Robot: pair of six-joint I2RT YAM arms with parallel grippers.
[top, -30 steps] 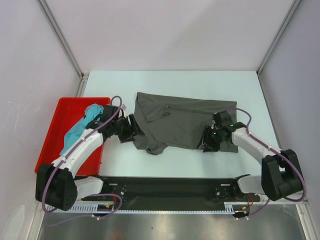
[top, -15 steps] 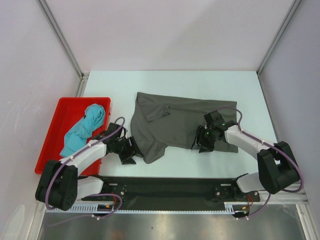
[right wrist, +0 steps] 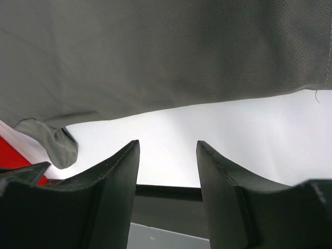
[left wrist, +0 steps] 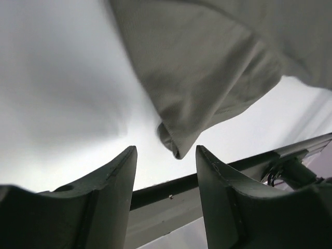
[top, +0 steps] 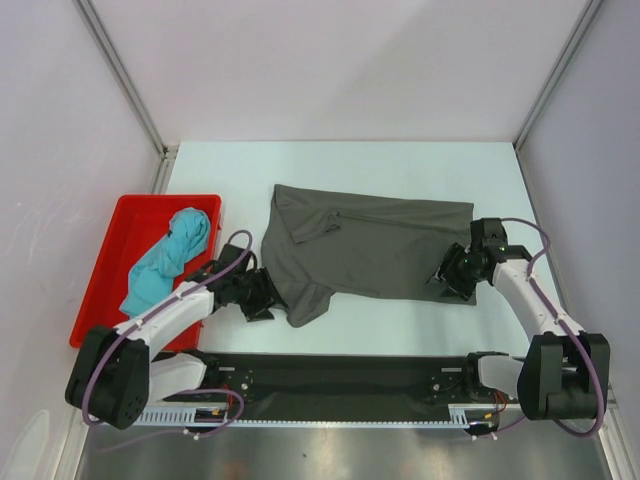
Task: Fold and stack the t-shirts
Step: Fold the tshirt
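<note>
Overhead: plain dark grey cloth t-shirt (top: 370, 250) spread mid-frame; bright teal cloth t-shirt (top: 165, 255) in red plastic tray (top: 100, 290), left. Left wrist: left gripper (left wrist: 166, 149) released, grey hem tip just above its jaws. Right wrist: right gripper (right wrist: 167, 144) released, empty, below the shirt's edge.

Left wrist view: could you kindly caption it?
Open left pincer facing the dark grey t-shirt's folded corner on the white table.

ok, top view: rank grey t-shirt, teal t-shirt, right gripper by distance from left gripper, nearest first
1. grey t-shirt: just right of the left gripper.
2. teal t-shirt: left, in the red tray.
3. right gripper: far right.
</note>
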